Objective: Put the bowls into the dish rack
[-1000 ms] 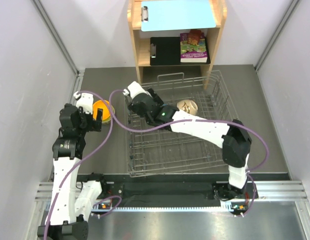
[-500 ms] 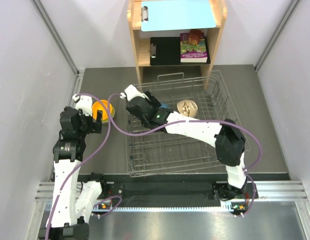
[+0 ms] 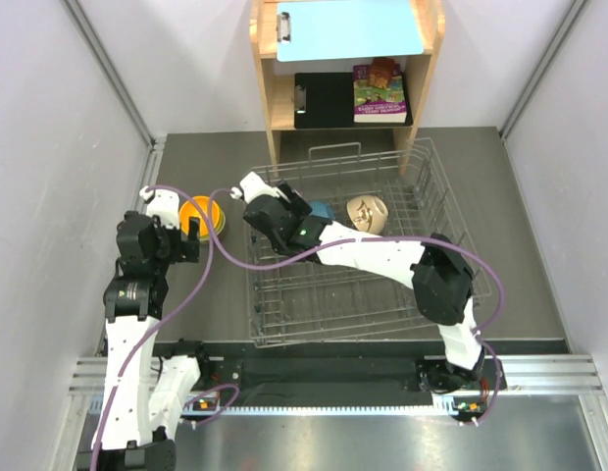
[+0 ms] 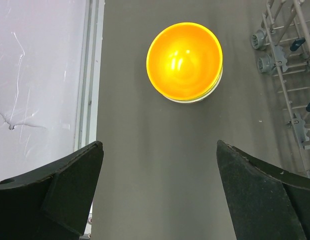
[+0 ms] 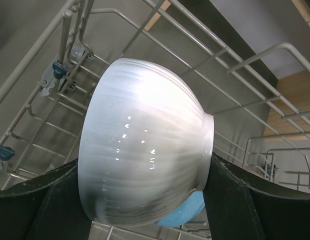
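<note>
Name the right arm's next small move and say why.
Probably ease the white bowl down onto the dish rack wires beside the blue bowl. The right claw holds it on its side over the rack, with the blue bowl showing just beyond its lower edge.

orange bowl: bare table around | dish rack right (near)

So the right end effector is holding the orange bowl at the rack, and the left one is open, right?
No. The right end effector holds the white bowl at the rack, as the right wrist view shows. The orange bowl is on the table, ahead of the left end effector, which is open.
</note>
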`<state>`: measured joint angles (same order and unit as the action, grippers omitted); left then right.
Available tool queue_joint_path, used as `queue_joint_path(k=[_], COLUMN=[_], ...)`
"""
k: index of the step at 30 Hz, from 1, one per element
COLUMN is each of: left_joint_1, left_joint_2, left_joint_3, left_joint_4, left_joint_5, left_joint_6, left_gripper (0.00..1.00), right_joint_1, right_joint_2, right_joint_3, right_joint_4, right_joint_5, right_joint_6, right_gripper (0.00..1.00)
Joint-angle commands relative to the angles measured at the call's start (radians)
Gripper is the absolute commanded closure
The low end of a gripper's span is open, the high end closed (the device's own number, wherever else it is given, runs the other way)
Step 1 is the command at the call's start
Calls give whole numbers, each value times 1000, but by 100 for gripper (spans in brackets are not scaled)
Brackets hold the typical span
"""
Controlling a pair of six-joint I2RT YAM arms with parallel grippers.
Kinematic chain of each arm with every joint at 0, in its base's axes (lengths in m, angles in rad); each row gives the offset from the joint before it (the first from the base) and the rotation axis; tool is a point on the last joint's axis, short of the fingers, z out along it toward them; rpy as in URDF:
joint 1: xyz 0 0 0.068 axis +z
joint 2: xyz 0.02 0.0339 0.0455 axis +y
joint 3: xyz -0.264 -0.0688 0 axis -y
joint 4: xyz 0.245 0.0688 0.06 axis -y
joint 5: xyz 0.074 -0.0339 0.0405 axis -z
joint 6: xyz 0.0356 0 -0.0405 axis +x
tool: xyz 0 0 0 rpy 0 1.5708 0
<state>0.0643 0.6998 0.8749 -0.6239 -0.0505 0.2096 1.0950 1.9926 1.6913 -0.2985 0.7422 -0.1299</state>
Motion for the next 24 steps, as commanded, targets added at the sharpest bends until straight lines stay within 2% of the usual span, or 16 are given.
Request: queue_joint_path(k=[1,19,24], left_joint_1=[2,3,2], left_joint_2=[-20,-25,-28], left_joint_3=[1,1,-2], left_joint_4=[26,24,23], left_joint_5=[9,17,17], left_joint_6=[1,-3,-1], left_gripper=[1,1,1], right_joint_1=[31,46,49], right_joint_2=[21,86,107], right_joint_3=[79,105,126], right_joint_4=[55,32,18], right_joint_5=[43,51,52], right_joint_6=[-8,19,26], right_gripper=[100,100,86])
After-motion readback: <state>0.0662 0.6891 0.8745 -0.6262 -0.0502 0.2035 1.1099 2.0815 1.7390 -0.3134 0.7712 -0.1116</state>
